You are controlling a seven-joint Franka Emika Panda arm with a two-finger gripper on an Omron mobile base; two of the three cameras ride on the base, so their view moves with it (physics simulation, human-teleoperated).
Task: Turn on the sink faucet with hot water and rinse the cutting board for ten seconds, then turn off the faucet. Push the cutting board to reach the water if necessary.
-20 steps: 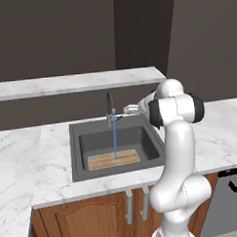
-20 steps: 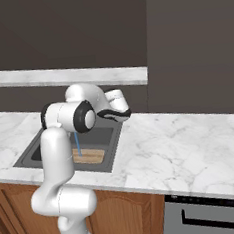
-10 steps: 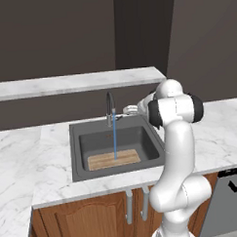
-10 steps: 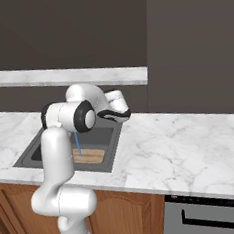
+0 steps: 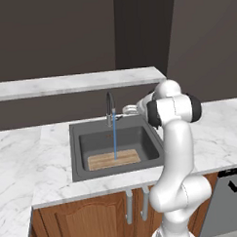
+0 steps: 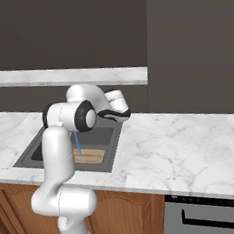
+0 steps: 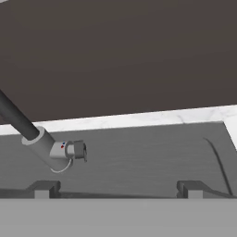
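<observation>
The sink faucet (image 5: 110, 107) stands at the back of the sink (image 5: 75, 156), and the water (image 5: 114, 140) falls from its spout as a thin blue stream. That stream lands on the cutting board (image 5: 114, 159), which lies flat at the front of the basin. My gripper (image 5: 126, 109) hovers just right of the faucet, level with its lever. In the hand view the faucet base (image 7: 46, 144) and its small lever (image 7: 78, 150) sit left of centre, and my gripper (image 7: 118, 190) is open with nothing between its fingertips (image 7: 44, 187). From the right, the water (image 6: 77, 142) and cutting board (image 6: 90, 155) show behind my arm.
White marble counter (image 5: 24, 158) surrounds the sink, with a raised marble ledge (image 5: 65, 83) and dark wall behind the faucet. A dishwasher front (image 5: 231, 193) sits below the counter at the right. Wooden cabinet doors (image 5: 95, 219) run under the sink.
</observation>
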